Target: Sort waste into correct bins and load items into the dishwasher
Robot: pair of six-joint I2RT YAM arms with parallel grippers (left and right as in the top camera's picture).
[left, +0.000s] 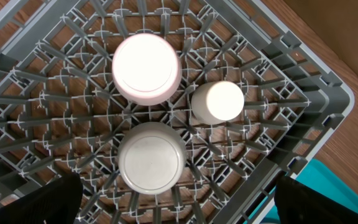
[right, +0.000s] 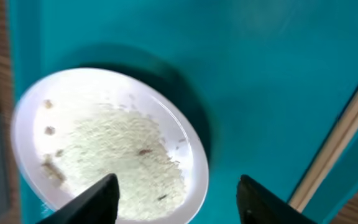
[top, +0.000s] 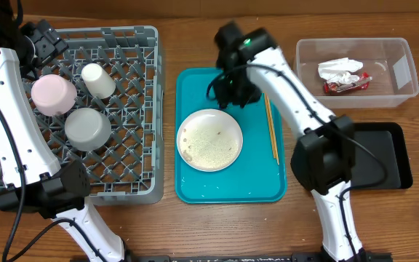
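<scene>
Hazard, principal: spill of loose rice grains (top: 213,149), spread over the white plate (top: 220,125), which lies mid-way along the left edge of the teal serving tray (top: 195,188). Right gripper (right: 178,202) hangs over the plate's far rim, fingers spread, nothing pinched. Likely cause: a pinch on that thin rim tilts the plate, so rice slides onto the tray or table before reaching a bin; a shallow hold may also slip. Hazard, secondary: wooden chopsticks (top: 270,127) along the tray's right edge, close under the right arm, liable to be knocked. Surroundings: clear tub (top: 406,80) at the table's far right corner, holding the crumpled napkin (top: 339,69) and red wrapper (top: 348,84); black tray (top: 384,156) at the table's right edge, its left part covered by the right arm, hindering access. Dish rack (top: 133,175) at the table's left edge carries pink bowl (top: 53,94), grey-white bowl (top: 87,129) and white cup (top: 98,80), upturned, toward its far left corner. Left gripper (left: 179,208) above them, fingers wide, empty.
</scene>
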